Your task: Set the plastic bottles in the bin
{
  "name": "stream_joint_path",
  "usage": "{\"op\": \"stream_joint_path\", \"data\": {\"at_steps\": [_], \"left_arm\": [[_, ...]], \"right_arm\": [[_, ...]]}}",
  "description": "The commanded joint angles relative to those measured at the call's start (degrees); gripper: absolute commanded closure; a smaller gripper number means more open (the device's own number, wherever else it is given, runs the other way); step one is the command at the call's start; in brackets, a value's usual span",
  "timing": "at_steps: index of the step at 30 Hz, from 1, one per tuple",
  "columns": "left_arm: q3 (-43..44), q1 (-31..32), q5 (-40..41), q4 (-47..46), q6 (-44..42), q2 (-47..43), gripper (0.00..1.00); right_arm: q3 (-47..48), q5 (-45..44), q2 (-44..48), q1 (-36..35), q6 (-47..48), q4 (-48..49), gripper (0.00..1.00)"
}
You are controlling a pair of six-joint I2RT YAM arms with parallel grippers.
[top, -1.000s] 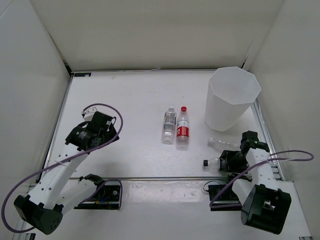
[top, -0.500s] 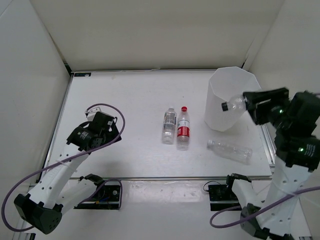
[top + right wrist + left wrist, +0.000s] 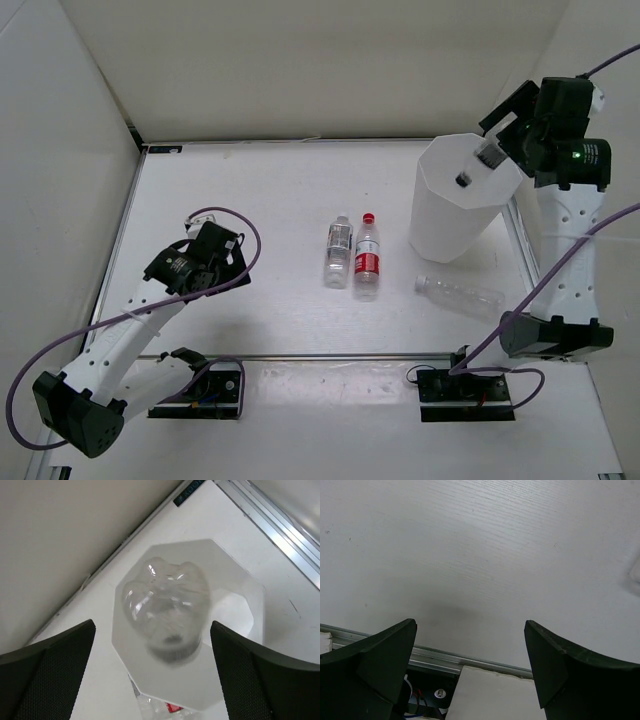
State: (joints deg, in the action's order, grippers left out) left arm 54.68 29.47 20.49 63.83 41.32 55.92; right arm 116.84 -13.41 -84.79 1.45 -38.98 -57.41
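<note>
Fingers of the right gripper: two dark wedges with a fine mesh texture, standing wide apart and clamping nothing.
Dark-capped bottle: clear thin plastic, seen base-on with its lobed, petal-shaped bottom. It is falling cap-down from between the right fingers, touching neither, directly over the mouth of the bin.
Bin: tall, translucent white plastic, faceted octagonal rim, walls tapering downward. It stands at the far right of the table.
Left gripper: smooth matte black fingers, spread wide and empty, low over bare tabletop at the left side, well apart from every bottle.
White-capped bottle: clear, lying flat at mid-table, cap toward the far edge.
Red-capped bottle: clear with a red label band, lying just beside the white-capped one and parallel to it.
Fourth bottle: clear ribbed plastic, lying on its side near the foot of the bin, pale cap pointing left.
Table: white surface with a fine linear grain, edged on the near side by a ridged metal rail.
</note>
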Motion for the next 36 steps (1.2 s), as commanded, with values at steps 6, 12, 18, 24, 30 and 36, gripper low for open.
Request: {"op": "stream_joint_path", "data": {"at_steps": [6,12,18,24,30,36], "left_arm": [[1.05,0.23,1.13,-0.11,-0.11,-0.99,0.00],[0.52,0.23,0.60,-0.11,-0.10,-0.37,0.00],[0.52,0.23,1.13,-0.64,0.43,-0.37,0.00],[-0.01,0.76,1.13,-0.64,0.43,-0.37,0.00],[-0.53,0.76,1.13,-0.12,-0.10,-0.90,0.00],[-1.15,0.76,1.66,-0.11,-0.10,-1.43,0.00]], "right_arm": [[-12.73,0.13,22.23,6.89,-13.91,-4.31,0.00],[-44.47,5.56,42.84,11.38,-29.90,-5.24,0.00],[-67.06,20.07,51.03,11.99,-46.52,-11.60,0.00],[-79.13,19.30,53.52,11.99,-48.65,2.80,0.00],[-78.34,19.30,37.00,11.99,-44.87,4.58,0.00],[-77.55,18.08,27.94,14.02,-44.25,6.69,0.00]]}}
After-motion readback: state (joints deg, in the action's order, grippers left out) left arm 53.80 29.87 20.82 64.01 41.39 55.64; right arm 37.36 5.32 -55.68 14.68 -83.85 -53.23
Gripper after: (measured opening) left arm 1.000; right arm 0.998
